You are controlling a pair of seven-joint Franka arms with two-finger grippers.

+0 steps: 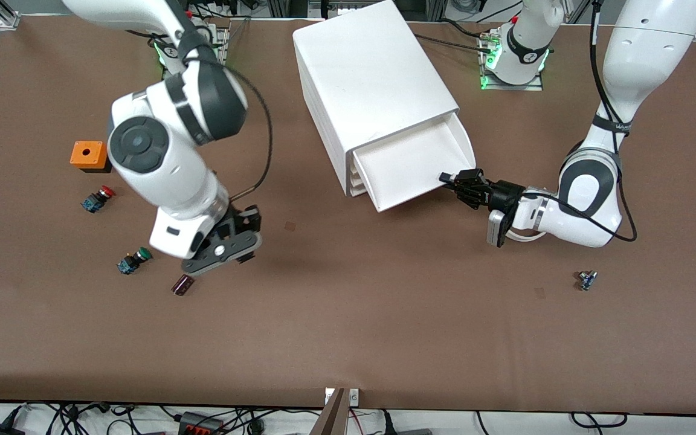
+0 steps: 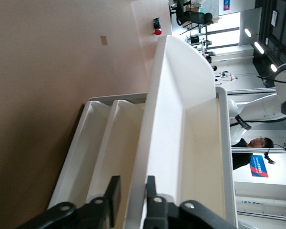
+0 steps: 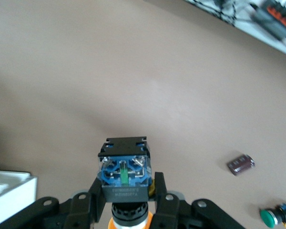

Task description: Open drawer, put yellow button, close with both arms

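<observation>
The cabinet [image 1: 366, 78] stands at the back middle of the table. Its uppermost drawer [image 1: 411, 166] is pulled out and shows no contents. My left gripper [image 1: 449, 179] is at the drawer's front corner. In the left wrist view the left gripper [image 2: 132, 183] has one finger on each side of the drawer's front wall [image 2: 181, 95], and is opening. My right gripper [image 1: 236, 241] is over the bare table, between the cabinet and the loose buttons. In the right wrist view the right gripper [image 3: 127, 181] is shut on the yellow button [image 3: 125, 171], black-and-blue body outward, orange cap toward the palm.
Toward the right arm's end lie an orange box [image 1: 88, 155], a red-capped button [image 1: 97, 198], a green-capped button [image 1: 133, 260] and a small dark part [image 1: 182, 284]. A small metal part [image 1: 586, 280] lies toward the left arm's end.
</observation>
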